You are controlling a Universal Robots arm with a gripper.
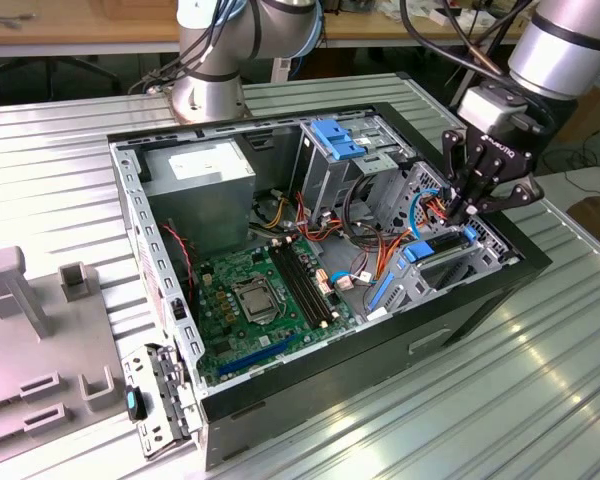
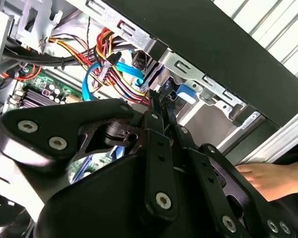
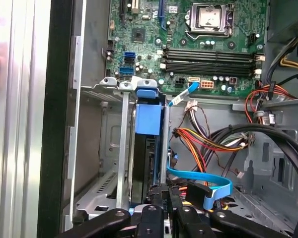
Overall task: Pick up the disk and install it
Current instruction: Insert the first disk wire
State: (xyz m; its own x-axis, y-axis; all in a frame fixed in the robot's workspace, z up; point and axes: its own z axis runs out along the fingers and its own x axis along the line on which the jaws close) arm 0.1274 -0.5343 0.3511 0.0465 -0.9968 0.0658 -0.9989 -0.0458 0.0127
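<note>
We count one disk (image 3: 148, 121), set in the metal drive bay (image 3: 123, 148) of the one open computer case (image 1: 400, 345), at the exterior view's right; one gripper (image 1: 467, 208) sits at its near end, fingers (image 2: 156, 129) drawn almost together; whether they pinch the disk we cannot tell; one hand (image 2: 268, 178) rests just outside the case; four memory slots (image 3: 208, 59) cross the board.

This is a robotics lab or workshop. An opened desktop computer case (image 1: 380, 350) lies on a ribbed metal counter (image 1: 480, 400). A robot arm's base (image 1: 212, 92) is mounted at upper centre, grey plastic fixtures (image 1: 20, 290) stand lower left, and a wooden bench (image 1: 80, 25) runs along the top.
</note>
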